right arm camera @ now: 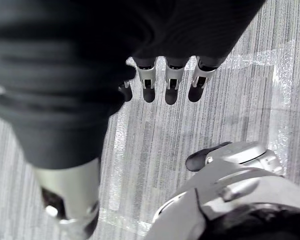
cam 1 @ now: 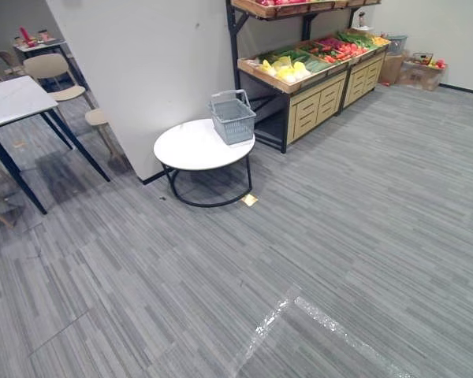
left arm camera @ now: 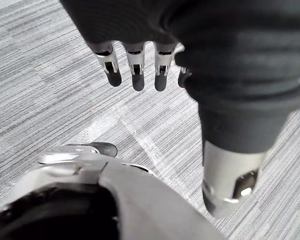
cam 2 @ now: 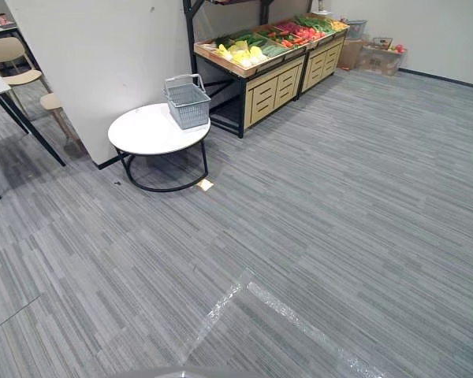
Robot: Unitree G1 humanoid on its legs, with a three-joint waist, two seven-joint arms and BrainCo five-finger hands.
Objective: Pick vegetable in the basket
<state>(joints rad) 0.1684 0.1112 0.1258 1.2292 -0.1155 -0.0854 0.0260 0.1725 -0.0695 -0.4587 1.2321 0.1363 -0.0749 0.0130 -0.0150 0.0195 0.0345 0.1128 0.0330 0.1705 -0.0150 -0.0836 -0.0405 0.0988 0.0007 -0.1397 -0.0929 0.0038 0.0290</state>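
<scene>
A grey-blue wire basket [cam 1: 233, 116] with its handle up stands on the far edge of a round white table [cam 1: 194, 146], and I see nothing in it. Behind it a wooden stand [cam 1: 299, 75] holds yellow, green and red vegetables [cam 1: 286, 69] in open bins. My left hand [left arm camera: 136, 61] hangs over the grey floor with its fingers straight and nothing in them. My right hand [right arm camera: 169, 77] hangs the same way, fingers relaxed and empty. Both hands are far from the basket.
A white partition wall [cam 1: 142, 63] rises behind the round table. A white desk [cam 1: 12, 102] and beige chairs [cam 1: 51, 67] stand at the left. Boxes [cam 1: 419, 72] sit by the far wall. Clear tape strips [cam 1: 315, 315] cross the grey carpet floor.
</scene>
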